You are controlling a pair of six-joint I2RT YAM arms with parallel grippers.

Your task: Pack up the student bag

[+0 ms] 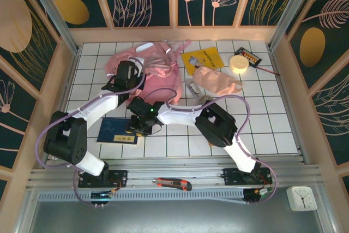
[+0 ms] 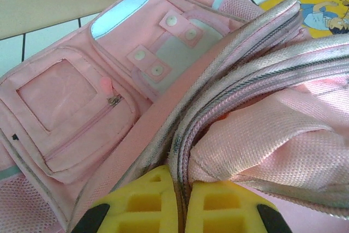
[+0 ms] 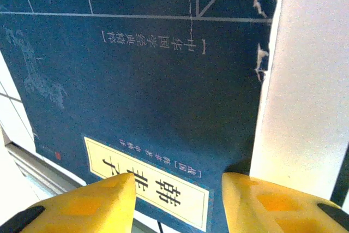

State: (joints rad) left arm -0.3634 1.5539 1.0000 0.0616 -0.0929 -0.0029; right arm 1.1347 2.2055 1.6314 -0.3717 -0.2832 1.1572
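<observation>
At the left, the left gripper (image 2: 180,195) is closed tight on the zipped rim of the student bag (image 2: 82,102). Its 2 yellow fingers (image 2: 139,208) nearly meet, with the rim pinched between them. This hold is judged to be meant to lift the mouth open so that something can be slid in. The bag is laid at the far left-centre of the table (image 1: 262,129), front pockets turned up and close to the back wall (little room is found behind it).

Nearer the arms, the blue book (image 1: 117,131) is laid flat. The right gripper (image 3: 177,186) is poised over its corner with jaws part open and nothing held. The book's right edge is seen between the fingers, so an edge grasp is judged to be intended. Some open tiles are seen between book and bag for the carry.

Further right, the yellow book (image 1: 203,58), the pale pouch (image 1: 218,80) and the tape roll (image 1: 238,63) are found well apart from both grippers.
</observation>
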